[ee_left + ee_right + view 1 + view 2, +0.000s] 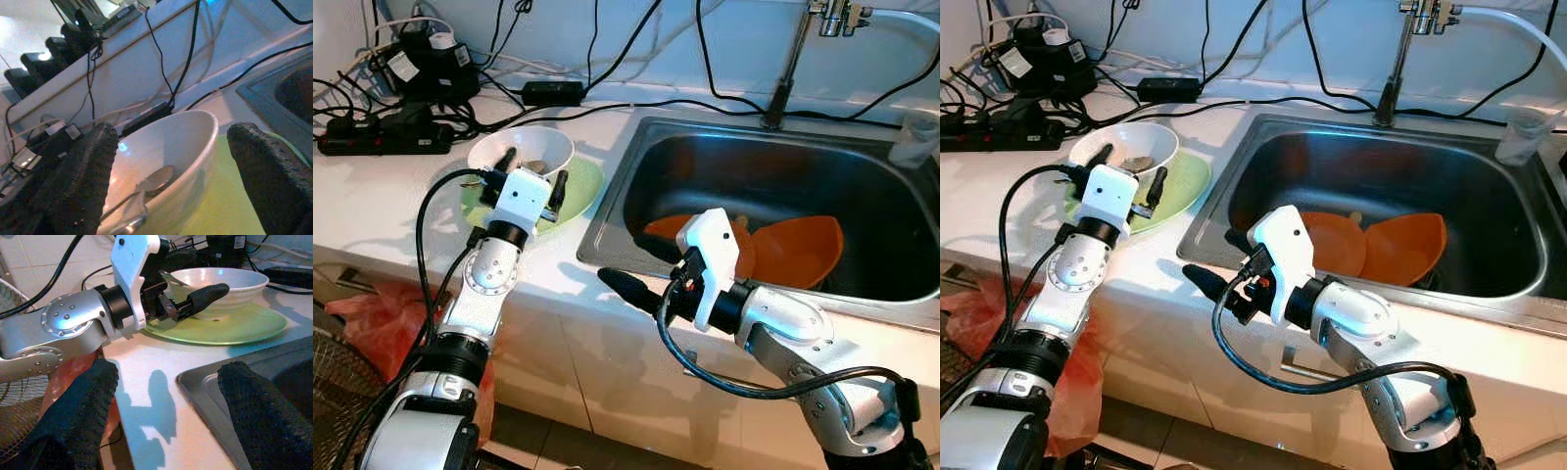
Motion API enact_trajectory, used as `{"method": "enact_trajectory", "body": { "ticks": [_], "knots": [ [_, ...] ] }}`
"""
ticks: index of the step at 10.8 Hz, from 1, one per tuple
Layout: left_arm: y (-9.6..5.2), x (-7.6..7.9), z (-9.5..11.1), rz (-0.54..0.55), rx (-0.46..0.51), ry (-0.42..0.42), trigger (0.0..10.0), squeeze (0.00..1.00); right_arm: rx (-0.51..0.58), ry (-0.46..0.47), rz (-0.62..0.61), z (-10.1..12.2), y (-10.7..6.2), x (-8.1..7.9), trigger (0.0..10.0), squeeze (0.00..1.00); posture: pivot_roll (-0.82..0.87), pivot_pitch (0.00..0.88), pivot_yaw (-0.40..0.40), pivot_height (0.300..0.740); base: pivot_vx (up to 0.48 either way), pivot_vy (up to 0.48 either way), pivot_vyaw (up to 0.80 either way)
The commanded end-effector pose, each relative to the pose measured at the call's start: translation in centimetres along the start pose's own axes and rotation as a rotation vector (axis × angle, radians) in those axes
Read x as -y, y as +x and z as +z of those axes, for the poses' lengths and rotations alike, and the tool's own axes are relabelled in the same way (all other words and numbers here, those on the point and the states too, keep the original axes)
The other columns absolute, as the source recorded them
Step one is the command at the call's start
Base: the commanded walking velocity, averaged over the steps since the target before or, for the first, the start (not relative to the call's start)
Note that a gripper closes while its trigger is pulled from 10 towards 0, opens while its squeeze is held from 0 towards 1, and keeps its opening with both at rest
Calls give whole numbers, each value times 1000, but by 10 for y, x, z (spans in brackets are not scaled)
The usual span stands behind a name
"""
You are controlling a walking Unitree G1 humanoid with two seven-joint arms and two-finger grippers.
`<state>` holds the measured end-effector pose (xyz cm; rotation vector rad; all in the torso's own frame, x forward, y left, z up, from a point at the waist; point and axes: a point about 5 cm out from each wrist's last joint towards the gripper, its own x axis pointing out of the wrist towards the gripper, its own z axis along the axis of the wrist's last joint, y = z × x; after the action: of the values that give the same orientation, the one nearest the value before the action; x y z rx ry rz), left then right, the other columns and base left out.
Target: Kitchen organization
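white bowl (524, 149) on green plate (582, 191), on counter (372, 196) just left of sink (783, 166). spoon (146, 183) in bowl. left gripper (530, 172) at bowl, fingers (88, 166) open, straddling spoon handle. right gripper (641, 269) at sink's front-left corner, fingers (83, 401) open, empty. orange plates (803, 250) inside sink.

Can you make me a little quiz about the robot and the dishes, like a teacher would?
1. True or false: the white bowl sits on the green plate.
2. What lies inside the sink? A) orange dishes B) a blue pot C) a sponge
3. Which gripper is at the white bowl, with a finger on each side of the spoon's handle?

Key:
1. True.
2. A, the orange dishes.
3. The left gripper. Its fingers are open around the spoon's handle. The right gripper is open too, over the counter edge by the sink.
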<state>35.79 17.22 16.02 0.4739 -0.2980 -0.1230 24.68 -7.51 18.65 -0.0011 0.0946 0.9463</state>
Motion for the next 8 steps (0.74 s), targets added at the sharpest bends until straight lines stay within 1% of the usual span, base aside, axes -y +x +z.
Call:
{"method": "enact_trajectory", "body": {
  "ticks": [1,8],
  "knots": [
    [4,-1,4,-13,20,-2,0,0,19,-14,11,7,-1,-3,10000,0,-89,0,60,740,0,0,0],
    [5,-3,3,-16,25,-15,0,0,20,-19,5,10,-3,0,10000,0,-88,0,56,740,0,0,0]
  ]
}}
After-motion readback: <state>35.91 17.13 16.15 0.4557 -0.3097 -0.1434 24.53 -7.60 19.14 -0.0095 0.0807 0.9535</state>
